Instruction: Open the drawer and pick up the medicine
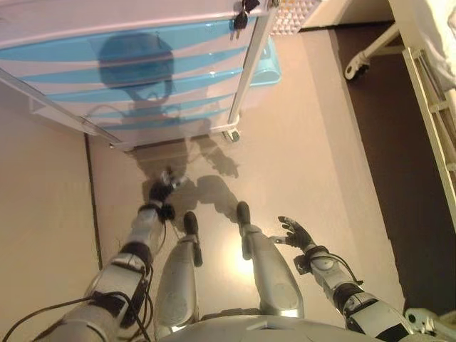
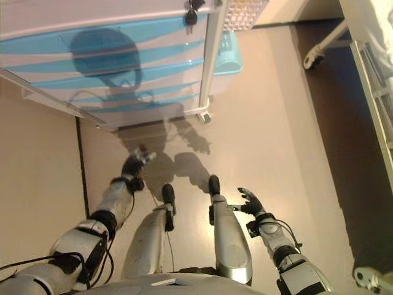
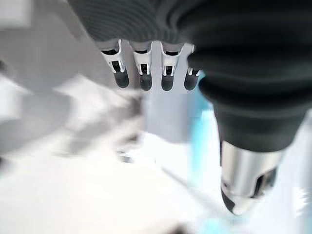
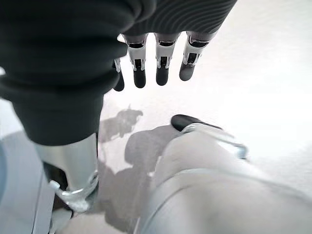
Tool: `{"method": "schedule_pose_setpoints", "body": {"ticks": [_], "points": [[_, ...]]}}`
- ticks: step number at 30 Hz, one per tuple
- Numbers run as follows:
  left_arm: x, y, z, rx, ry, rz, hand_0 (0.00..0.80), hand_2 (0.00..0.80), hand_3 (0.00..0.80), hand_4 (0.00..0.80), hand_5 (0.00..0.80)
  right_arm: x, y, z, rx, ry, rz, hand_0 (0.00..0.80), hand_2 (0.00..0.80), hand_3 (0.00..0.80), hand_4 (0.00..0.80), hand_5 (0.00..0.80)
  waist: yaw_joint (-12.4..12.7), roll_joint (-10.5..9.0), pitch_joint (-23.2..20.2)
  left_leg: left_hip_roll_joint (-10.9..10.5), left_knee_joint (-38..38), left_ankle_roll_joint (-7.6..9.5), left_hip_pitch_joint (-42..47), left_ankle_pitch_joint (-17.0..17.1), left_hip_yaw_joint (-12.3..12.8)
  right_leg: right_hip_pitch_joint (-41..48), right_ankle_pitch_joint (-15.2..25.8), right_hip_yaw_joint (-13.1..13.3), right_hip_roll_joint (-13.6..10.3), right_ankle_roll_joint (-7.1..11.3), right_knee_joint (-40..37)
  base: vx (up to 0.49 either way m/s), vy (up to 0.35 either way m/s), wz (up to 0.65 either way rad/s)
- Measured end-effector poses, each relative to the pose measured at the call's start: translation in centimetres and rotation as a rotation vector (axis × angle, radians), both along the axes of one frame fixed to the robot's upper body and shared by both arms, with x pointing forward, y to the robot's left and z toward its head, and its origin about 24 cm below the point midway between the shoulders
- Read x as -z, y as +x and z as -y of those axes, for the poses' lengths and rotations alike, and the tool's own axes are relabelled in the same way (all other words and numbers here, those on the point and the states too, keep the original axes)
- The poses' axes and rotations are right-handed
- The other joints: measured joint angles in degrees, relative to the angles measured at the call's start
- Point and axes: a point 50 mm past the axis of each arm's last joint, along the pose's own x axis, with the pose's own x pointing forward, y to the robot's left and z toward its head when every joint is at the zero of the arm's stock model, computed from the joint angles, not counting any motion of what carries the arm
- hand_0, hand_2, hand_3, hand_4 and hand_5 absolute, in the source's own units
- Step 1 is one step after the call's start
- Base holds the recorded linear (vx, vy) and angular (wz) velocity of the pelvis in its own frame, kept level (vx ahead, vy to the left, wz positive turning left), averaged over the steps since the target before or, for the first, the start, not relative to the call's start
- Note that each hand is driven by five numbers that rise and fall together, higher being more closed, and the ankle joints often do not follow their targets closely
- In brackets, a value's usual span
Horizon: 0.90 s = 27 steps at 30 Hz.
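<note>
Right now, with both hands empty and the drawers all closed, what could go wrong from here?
1. The drawer unit stands on a caster; a pull on a drawer might roll the whole unit instead of opening it.
2. The left hand is low, open, near the unit's base and touching nothing, so its reach up to a drawer front may miss.
3. No medicine is visible, so the wrong drawer might be opened. The right hand is open too.

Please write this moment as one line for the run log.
stage: reaching toward drawers | drawers: all closed | medicine: not visible | left hand: open, low, short of cabinet | right hand: open, idle
</note>
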Motion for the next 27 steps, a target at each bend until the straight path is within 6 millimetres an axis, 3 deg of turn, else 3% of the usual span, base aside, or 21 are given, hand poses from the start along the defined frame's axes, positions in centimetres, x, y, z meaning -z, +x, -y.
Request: {"method": "schedule_pose_setpoints", "body": {"ticks": [3, 7, 13, 21, 22, 23, 25, 27], "points": [[-5.2, 2.5, -1.5, -0.074, -0.174, 0.183, 0.000, 0.000, 0.000, 0.000, 0.000, -0.3, 0.3, -0.5, -0.011, 0.018, 0.019, 0.000, 0.000, 0.000, 0.000, 0.000, -1.4, -1.21, 0.9, 0.6, 3.8, 0.50, -2.7, -1.6, 0.2, -1.4, 0.2, 0.3, 0.3, 0.44, 1.1, 0.002, -0.022, -0.07], [-10.4, 4.3, -2.3, -0.102, -0.387, 0.373, 0.000, 0.000, 0.000, 0.000, 0.000, -0.1, -0.1, -1.1, -0.029, 0.035, 0.020, 0.000, 0.000, 0.000, 0.000, 0.000, -2.0, -2.28, 1.4, 1.1, 6.5, 0.37, -4.3, -3.1, 0.2, -2.0, 0.2, 0.5, 0.7, 0.48, 1.3, 0.023, -0.039, -0.05], [-11.4, 3.9, -4.3, -0.164, -0.563, 0.476, 0.000, 0.000, 0.000, 0.000, 0.000, -0.2, -0.4, -2.0, -0.070, 0.052, 0.041, 0.000, 0.000, 0.000, 0.000, 0.000, -3.5, -4.63, 2.3, 1.8, 8.3, 0.31, -5.9, -3.7, 0.5, -3.3, 0.5, 0.9, 1.3, 0.75, 1.8, 0.044, -0.021, -0.06], [-11.5, 4.0, -4.6, -0.195, -0.820, 0.585, 0.000, 0.000, 0.000, 0.000, 0.000, 0.0, -1.1, -2.3, -0.084, 0.076, 0.055, 0.000, 0.000, 0.000, 0.000, 0.000, -4.2, -4.88, 2.2, 2.4, 10.0, 0.48, -6.6, -4.5, 0.3, -3.1, 0.8, 1.7, 2.1, 1.05, 1.5, 0.043, -0.025, -0.02], [-11.6, 3.9, -4.6, -0.187, -0.850, 0.612, 0.044, 0.044, 0.044, 0.044, 0.044, 0.0, -1.1, -2.4, -0.091, 0.076, 0.057, 0.000, 0.000, 0.000, 0.000, 0.000, -4.0, -4.95, 2.1, 2.5, 10.3, 0.35, -6.6, -4.8, 0.4, -2.9, 0.7, 1.7, 2.2, 0.78, 1.3, 0.029, -0.020, -0.08], [-11.6, 3.9, -4.6, -0.175, -0.884, 0.648, 0.376, 0.376, 0.376, 0.376, 0.376, 0.0, -1.2, -2.5, -0.094, 0.077, 0.056, 0.000, 0.000, 0.000, 0.000, 0.000, -4.2, -5.01, 2.1, 2.8, 10.7, 0.62, -6.8, -4.7, 0.3, -2.8, 1.1, 1.8, 2.5, 1.10, 1.2, 0.119, 0.022, -0.04], [-11.5, 3.8, -4.5, -0.164, -0.948, 0.698, 0.424, 0.424, 0.424, 0.424, 0.424, 0.0, -1.3, -2.7, -0.103, 0.084, 0.062, 0.000, 0.000, 0.000, 0.000, 0.000, -4.7, -5.08, 2.0, 2.8, 10.7, 0.50, -7.3, -4.7, 0.3, -3.1, 1.3, 1.8, 2.5, 1.10, 0.9, 0.004, 0.000, 0.02], [-11.5, 3.7, -4.2, -0.134, -0.981, 0.767, 0.373, 0.373, 0.373, 0.373, 0.373, -0.1, -1.3, -2.7, -0.104, 0.088, 0.072, 0.000, 0.000, 0.000, 0.000, 0.000, -4.9, -5.08, 2.0, 2.7, 10.6, 0.80, -8.1, -4.5, 0.5, -4.0, 1.6, 2.1, 2.4, 1.26, 0.8, -0.033, -0.017, -0.03]]}}
